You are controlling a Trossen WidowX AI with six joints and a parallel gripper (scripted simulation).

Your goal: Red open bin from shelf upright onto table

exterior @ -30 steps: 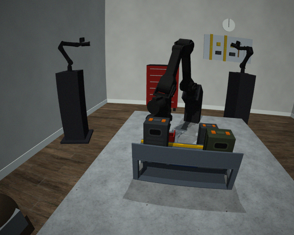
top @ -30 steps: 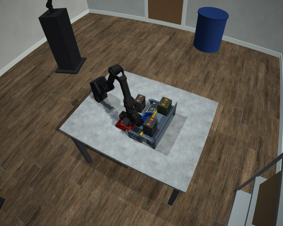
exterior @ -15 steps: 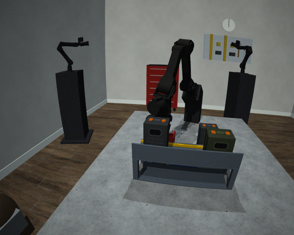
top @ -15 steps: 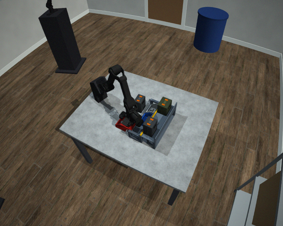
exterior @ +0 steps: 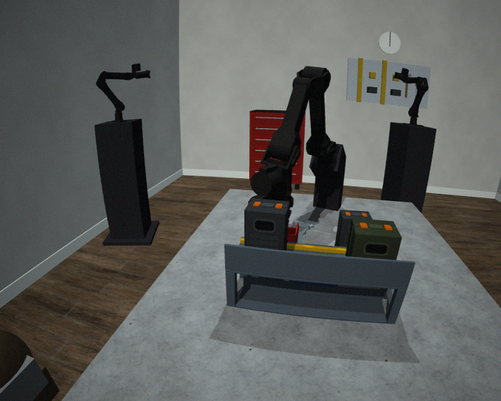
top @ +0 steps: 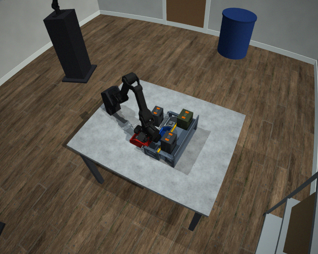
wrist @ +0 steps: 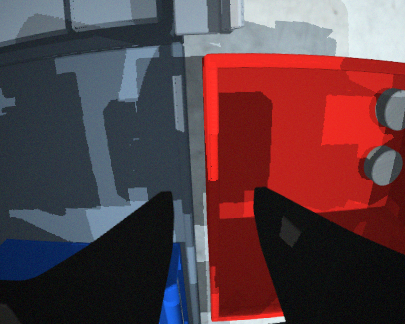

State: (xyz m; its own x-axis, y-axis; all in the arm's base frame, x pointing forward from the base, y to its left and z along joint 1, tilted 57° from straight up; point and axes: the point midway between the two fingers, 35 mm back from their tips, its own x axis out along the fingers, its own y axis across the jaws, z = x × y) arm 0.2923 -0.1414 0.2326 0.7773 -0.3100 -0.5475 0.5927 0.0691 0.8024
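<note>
Black metal fingers partly open, holding nothing. Red open bin point(top: 138, 141) point(exterior: 292, 232) point(wrist: 296, 115) with round grey parts point(wrist: 397, 109) inside, upright on the grey stone-look table point(top: 104, 144) point(exterior: 177, 302), just beside the blue-grey shelf point(top: 187, 142) point(exterior: 317, 267) point(wrist: 36, 150). Blue bin point(top: 164, 131) point(wrist: 36, 255) on the shelf.
</note>
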